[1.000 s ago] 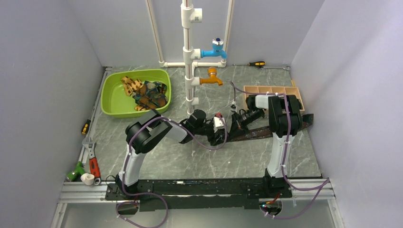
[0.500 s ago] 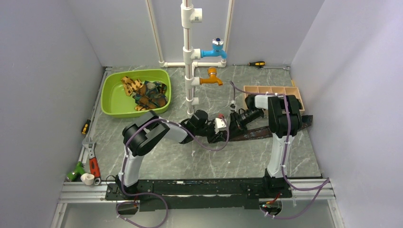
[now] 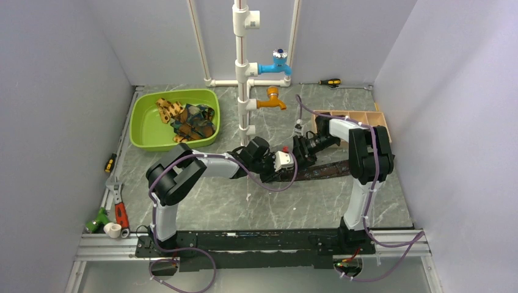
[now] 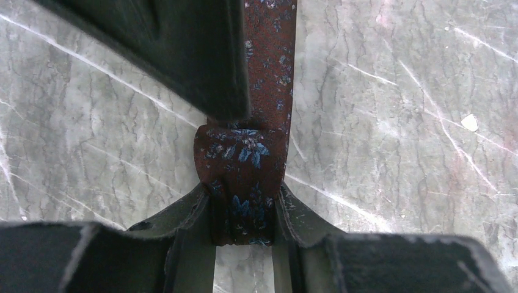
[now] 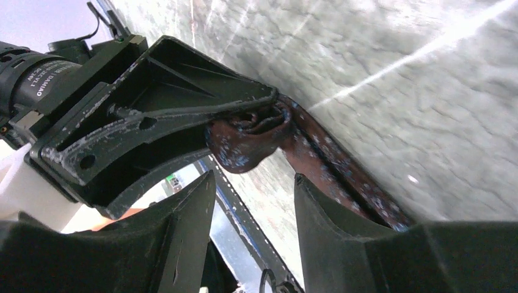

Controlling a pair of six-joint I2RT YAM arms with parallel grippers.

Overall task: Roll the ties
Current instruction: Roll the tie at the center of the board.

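Note:
A dark brown tie with small pale blue speckles [image 3: 327,170] lies stretched across the table's middle right. My left gripper [image 4: 244,198] is shut on its rolled end [image 4: 243,165]; the rest of the tie [image 4: 269,55] runs away from the roll. In the right wrist view the roll [image 5: 247,137] sits in the left gripper's jaws. My right gripper [image 5: 253,183] is open and empty, just beside the roll, over the tie's strip [image 5: 342,177]. Both grippers meet at the table's centre, the left [image 3: 282,168] and the right [image 3: 301,148]. Several more patterned ties [image 3: 189,120] lie in the green basin [image 3: 146,125].
A white pipe stand [image 3: 243,73] with blue and orange taps stands behind the grippers. A wooden divided tray [image 3: 339,116] sits at the right. Tools [image 3: 119,210] lie along the left edge; a screwdriver [image 3: 330,82] lies at the back.
The left gripper has moved slightly left along the tie with the roll. The right arm's elbow has shifted right and its gripper sits a little farther back.

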